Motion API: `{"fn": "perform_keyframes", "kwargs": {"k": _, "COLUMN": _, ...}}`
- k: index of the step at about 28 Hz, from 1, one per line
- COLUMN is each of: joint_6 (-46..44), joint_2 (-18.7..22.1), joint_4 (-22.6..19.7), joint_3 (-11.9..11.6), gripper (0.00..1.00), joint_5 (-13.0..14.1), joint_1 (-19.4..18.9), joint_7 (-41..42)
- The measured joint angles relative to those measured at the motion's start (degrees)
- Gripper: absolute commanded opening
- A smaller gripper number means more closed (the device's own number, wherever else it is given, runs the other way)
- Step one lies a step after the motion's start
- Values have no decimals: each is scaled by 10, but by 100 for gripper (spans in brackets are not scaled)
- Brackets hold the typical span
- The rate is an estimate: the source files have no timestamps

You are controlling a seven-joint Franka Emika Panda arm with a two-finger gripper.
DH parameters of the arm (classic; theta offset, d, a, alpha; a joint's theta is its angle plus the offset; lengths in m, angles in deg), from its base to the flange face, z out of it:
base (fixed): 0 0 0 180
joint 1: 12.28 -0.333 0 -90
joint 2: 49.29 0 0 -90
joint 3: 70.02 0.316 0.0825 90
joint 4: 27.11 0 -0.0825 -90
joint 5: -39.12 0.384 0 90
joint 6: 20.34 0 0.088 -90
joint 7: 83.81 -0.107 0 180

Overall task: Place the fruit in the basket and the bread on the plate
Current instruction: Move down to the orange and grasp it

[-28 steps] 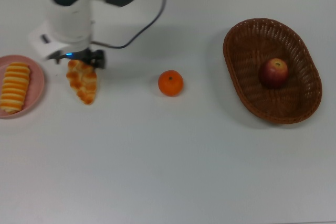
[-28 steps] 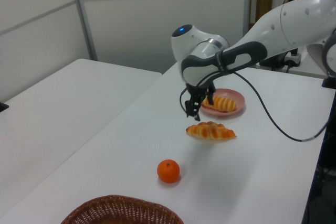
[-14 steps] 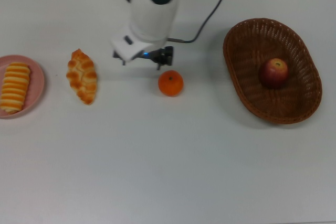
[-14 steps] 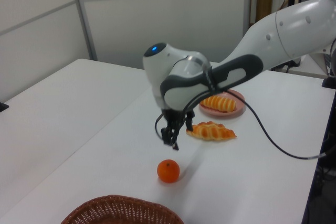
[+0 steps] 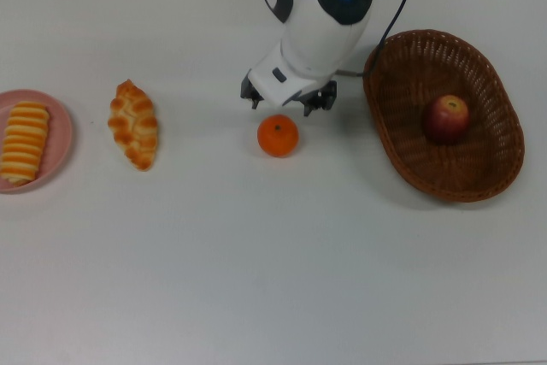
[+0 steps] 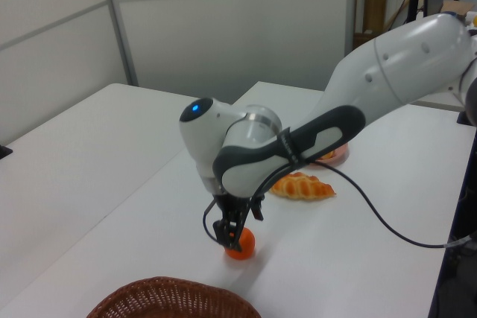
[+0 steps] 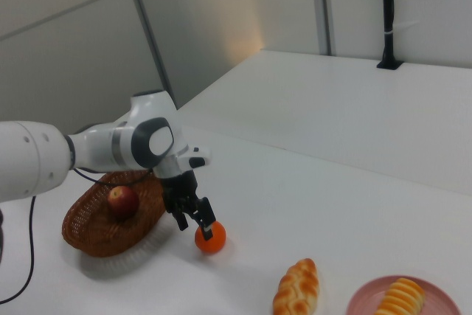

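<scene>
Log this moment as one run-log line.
gripper: open, above tangerine | apple: in basket | striped roll: on plate | braided pastry: on table, beside plate

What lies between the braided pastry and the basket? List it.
In the top view, the tangerine sits on the white table between the braided pastry and the basket, with the open gripper just above it.
</scene>
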Motion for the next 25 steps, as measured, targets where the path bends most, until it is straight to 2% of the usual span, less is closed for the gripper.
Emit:
{"fn": "perform_keyframes", "kwargs": {"k": 8, "joint_6": 39, "joint_2": -40, "joint_4": 5, "joint_3": 0, "gripper": 100, "joint_5": -2, "joint_1": -8, "joint_7": -19}}
{"fn": "perform_keyframes", "kwargs": {"k": 15, "joint_6": 44, "joint_2": -45, "joint_4": 9, "joint_3": 0, "gripper": 100, "joint_5": -3, "joint_1": -14, "joint_7": -30}}
{"fn": "perform_keyframes", "kwargs": {"k": 21, "joint_6": 75, "joint_2": -46, "joint_4": 10, "joint_3": -5, "gripper": 98, "joint_5": -25, "joint_1": -13, "joint_7": -42}}
{"fn": "perform_keyframes", "kwargs": {"k": 23, "joint_6": 88, "joint_2": -49, "joint_4": 10, "joint_3": -10, "gripper": 82, "joint_5": -32, "joint_1": -12, "joint_7": -43}}
{"fn": "perform_keyframes", "kwargs": {"k": 24, "joint_6": 92, "joint_2": -50, "joint_4": 11, "joint_3": -11, "gripper": 70, "joint_5": -36, "joint_1": -11, "joint_7": -43}}
{"fn": "perform_keyframes", "kwargs": {"k": 25, "joint_6": 95, "joint_2": -52, "joint_4": 12, "joint_3": -13, "gripper": 50, "joint_5": -39, "joint_1": -10, "joint_7": -43}}
